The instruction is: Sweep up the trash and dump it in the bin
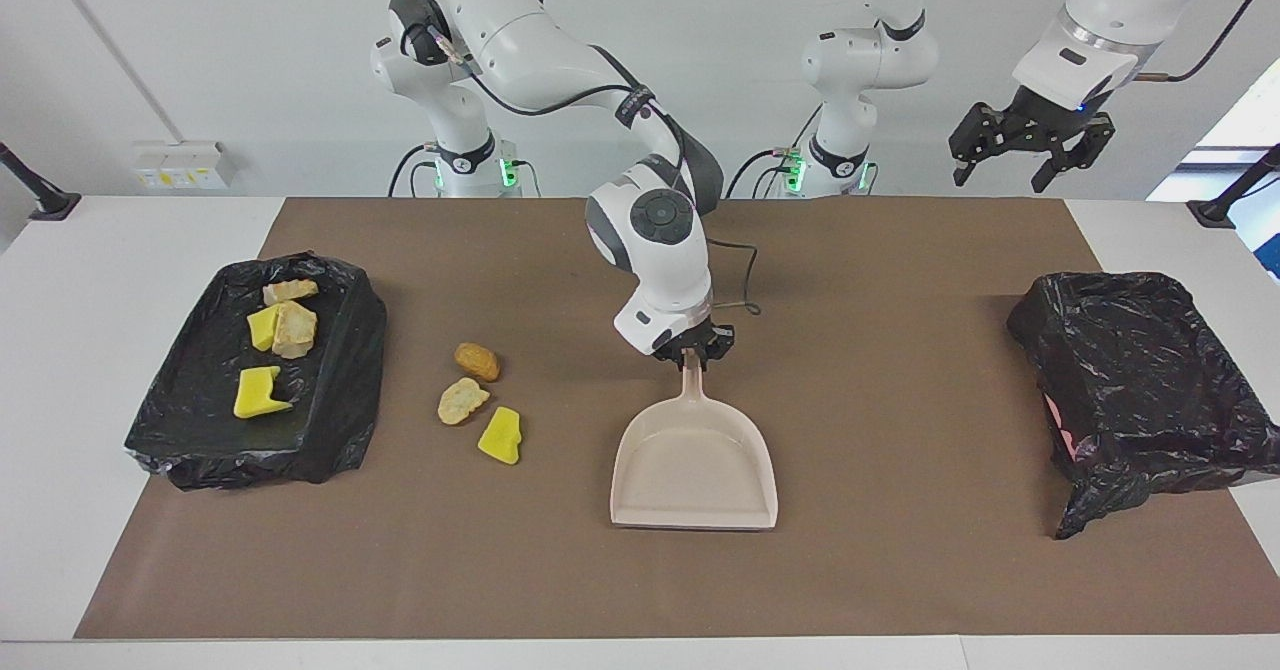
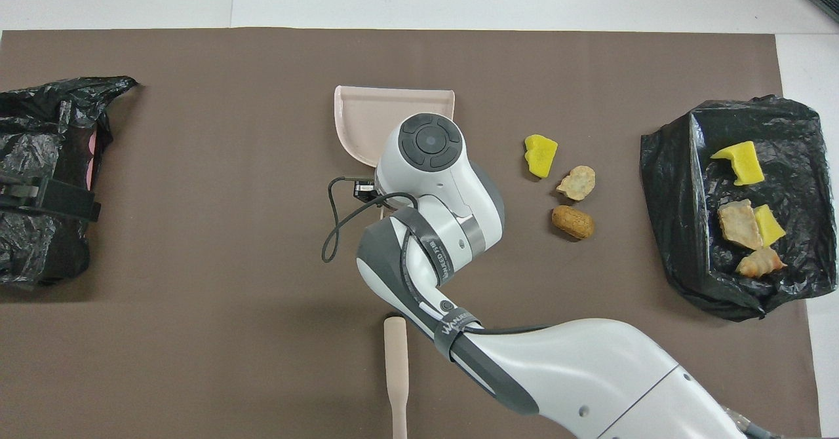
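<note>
My right gripper [image 1: 690, 355] clamped on dustpan [image 1: 695, 465] handle; overhead, its arm hides that grip. Left gripper [image 1: 1030, 150] waits raised, fingers apart. Three trash scraps [image 1: 478, 402] on mat beside dustpan, four in lined tray [image 1: 330, 430]. Brush [image 2: 396, 373] cut off.

The right arm [image 2: 446, 229] hides the dustpan's handle overhead; the brush [image 2: 395, 373] runs off the bottom edge.
</note>
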Motion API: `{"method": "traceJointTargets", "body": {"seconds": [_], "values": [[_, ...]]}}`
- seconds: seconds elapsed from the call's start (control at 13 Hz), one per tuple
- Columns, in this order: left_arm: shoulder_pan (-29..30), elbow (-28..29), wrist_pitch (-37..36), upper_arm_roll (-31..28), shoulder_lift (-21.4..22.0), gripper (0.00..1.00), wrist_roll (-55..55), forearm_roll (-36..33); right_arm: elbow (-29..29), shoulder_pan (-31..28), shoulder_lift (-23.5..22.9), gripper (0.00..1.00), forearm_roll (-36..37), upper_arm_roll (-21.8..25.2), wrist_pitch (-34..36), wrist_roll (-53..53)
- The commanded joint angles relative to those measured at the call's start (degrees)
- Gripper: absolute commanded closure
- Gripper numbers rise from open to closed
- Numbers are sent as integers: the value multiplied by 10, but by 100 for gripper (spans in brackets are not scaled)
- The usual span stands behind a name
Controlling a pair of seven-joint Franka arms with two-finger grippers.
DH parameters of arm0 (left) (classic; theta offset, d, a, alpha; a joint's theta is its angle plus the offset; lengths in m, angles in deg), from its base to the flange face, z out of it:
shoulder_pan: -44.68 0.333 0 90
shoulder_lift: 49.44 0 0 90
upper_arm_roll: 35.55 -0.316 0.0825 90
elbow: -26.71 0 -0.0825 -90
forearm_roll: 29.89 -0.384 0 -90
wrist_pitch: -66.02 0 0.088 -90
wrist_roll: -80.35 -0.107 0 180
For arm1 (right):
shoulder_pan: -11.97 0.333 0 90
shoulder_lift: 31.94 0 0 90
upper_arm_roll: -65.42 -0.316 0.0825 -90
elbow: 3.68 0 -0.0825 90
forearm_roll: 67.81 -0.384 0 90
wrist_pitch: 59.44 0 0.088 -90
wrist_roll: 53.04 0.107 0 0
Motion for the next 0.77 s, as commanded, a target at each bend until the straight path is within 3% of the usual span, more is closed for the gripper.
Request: {"method": "traceJointTargets", "body": {"seconds": [0.0, 0.08, 0.15, 0.31, 0.46, 0.69], "values": [[-3, 14, 9, 2, 11, 0, 2, -6, -16, 1, 8, 74, -17, 3, -13, -12], [-7, 14, 9, 3, 11, 0, 1, -5, -16, 0, 9, 54, -17, 3, -11, -13], [-10, 14, 15, 3, 11, 0, 1, -5, -17, 1, 10, 1, -6, 3, -7, -23], [-11, 16, 20, 3, 12, 0, 2, -5, -16, 1, 24, 0, -5, 3, 2, -32], [-12, 19, 16, 8, 16, 0, 3, -5, -16, -10, 46, 0, -8, 4, 55, -32], [-11, 21, 30, 10, 13, 0, 2, -5, -18, -30, 114, 0, -6, 6, 134, -78]]}}
